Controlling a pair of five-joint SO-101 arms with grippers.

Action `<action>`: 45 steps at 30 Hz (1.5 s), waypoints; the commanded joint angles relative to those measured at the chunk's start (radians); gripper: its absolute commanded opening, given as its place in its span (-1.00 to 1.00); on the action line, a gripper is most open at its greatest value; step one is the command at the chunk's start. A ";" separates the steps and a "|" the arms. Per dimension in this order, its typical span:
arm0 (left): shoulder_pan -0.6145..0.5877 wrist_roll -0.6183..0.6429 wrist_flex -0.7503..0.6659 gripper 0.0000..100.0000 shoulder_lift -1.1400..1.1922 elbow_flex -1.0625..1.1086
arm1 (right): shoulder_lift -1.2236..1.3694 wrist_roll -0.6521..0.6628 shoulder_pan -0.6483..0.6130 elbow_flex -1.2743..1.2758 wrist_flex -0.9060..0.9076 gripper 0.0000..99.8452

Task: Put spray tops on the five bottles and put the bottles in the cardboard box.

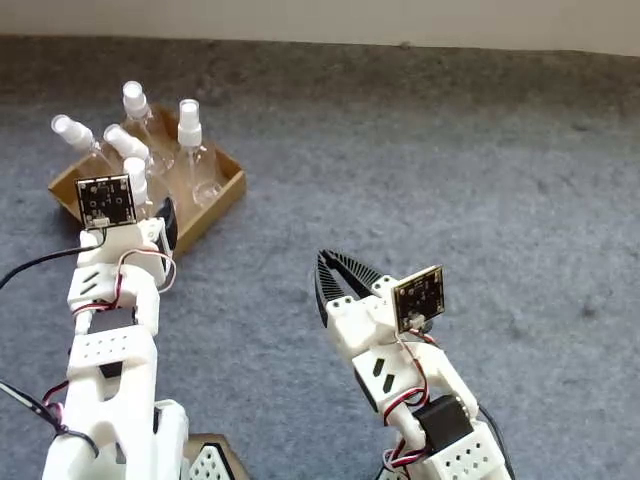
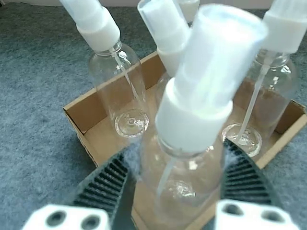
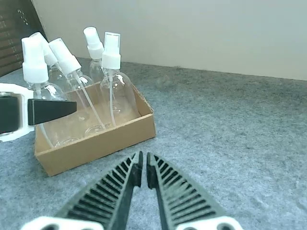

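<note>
At the far left of the grey tabletop (image 1: 450, 150), the cardboard box (image 1: 228, 190) carries all five bottles (image 1: 190, 150), each capped with a white spray top (image 2: 211, 72). Four stand free. The fifth bottle (image 2: 187, 187) sits at the near corner, and my left pincer (image 2: 178, 163) is clenched round its clear body, with a ribbed finger (image 2: 108, 182) on each side. The left wrist view gives me the dip tubes and the round bases on the box floor. The right wrist view gives me the box side-on, with one black finger laid across that bottle. My right pincer (image 3: 144, 167) is closed on nothing, over bare tabletop well apart from the box.
</note>
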 commanded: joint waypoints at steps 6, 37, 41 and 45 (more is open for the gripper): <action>-0.015 0.011 0.003 -0.79 0.002 -0.001 | -0.015 0.009 0.013 0.166 0.002 -0.96; -0.013 0.005 0.029 -0.79 0.001 -0.013 | -0.013 0.009 0.013 0.166 0.002 -0.96; -0.013 0.005 0.052 -0.79 0.001 -0.025 | -0.013 0.009 0.013 0.166 0.002 -0.96; -0.013 0.005 0.055 -0.79 0.001 -0.028 | -0.013 0.009 0.013 0.166 0.002 -0.96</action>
